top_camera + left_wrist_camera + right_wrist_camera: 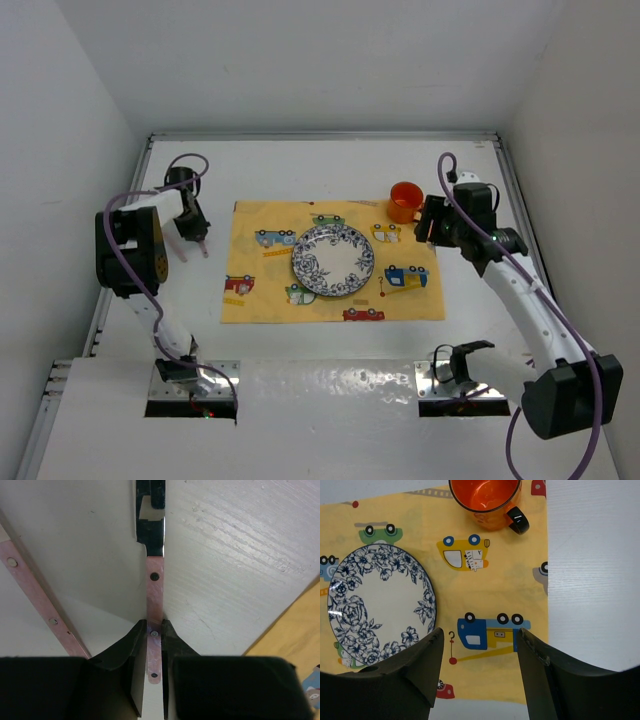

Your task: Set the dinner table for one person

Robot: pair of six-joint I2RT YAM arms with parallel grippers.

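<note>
The white dinner table (300, 170) holds a yellow car-print placemat (260, 290). A blue-flowered plate (333, 260) sits at its middle and an orange mug (404, 201) at its far right corner. My left gripper (197, 238) is left of the mat, low over the table. It is shut (154, 625) on the pink riveted handle of a knife (154, 587), whose dark blade points away. My right gripper (430, 222) hovers open and empty (480, 632) over the mat's right part, between the plate (375, 610) and the mat's right edge, with the mug (487, 500) ahead.
A second pink-handled utensil (35, 600) lies on the table just left of the held knife. Metal rails (520, 200) edge the table, with white walls close behind and beside it. The placemat corner (295, 630) shows to the right of the left gripper.
</note>
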